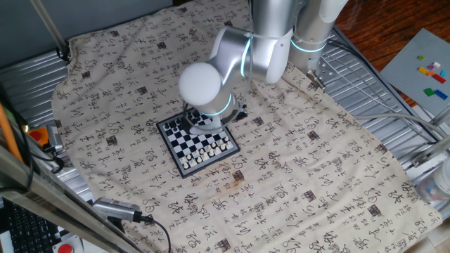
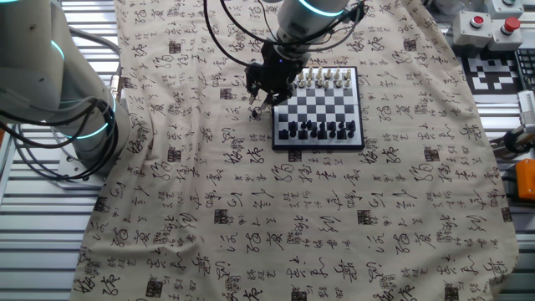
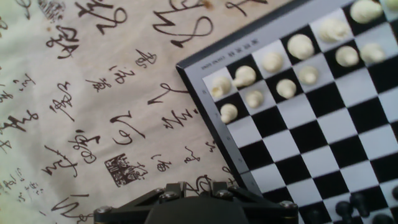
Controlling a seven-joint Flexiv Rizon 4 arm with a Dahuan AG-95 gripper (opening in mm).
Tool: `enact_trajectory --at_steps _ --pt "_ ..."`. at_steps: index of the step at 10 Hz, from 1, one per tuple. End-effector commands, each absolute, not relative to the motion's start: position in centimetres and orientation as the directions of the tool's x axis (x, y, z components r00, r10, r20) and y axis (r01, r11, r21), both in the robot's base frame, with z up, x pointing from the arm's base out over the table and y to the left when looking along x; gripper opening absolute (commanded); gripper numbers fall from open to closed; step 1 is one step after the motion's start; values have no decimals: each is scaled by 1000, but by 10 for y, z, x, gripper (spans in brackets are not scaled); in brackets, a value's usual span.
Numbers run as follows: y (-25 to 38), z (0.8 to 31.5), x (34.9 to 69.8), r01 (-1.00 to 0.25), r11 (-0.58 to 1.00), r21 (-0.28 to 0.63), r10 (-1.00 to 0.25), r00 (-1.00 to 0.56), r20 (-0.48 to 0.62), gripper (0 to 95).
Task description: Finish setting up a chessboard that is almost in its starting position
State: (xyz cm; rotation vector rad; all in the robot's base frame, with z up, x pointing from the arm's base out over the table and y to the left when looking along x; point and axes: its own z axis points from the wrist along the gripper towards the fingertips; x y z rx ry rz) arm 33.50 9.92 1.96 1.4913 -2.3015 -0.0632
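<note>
The black two-finger gripper [image 2: 262, 96] hangs just left of the single black-and-white chessboard [image 2: 318, 104] at upper centre; its fingertips are in view, and it holds nothing. The hand view shows twelve cream pieces [image 3: 300, 46], with dark pieces [image 3: 359, 200] cut off at lower right

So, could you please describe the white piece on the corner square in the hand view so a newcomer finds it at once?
In the hand view, find the chessboard lying on the calligraphy-printed cloth and follow its dark rim to the only corner shown. The white piece there stands on the corner square itself; unlike its white neighbours, it has rim on two sides.
</note>
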Motion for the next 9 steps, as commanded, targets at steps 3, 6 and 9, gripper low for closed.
enact_trajectory --at_steps 3,6,9 --pt "102 19 335 -876 413 250 -891 -331 311 190" --pt "98 20 336 -878 407 251 -892 -322 317 190" --pt "98 20 336 -910 317 267 -918 -225 325 190"
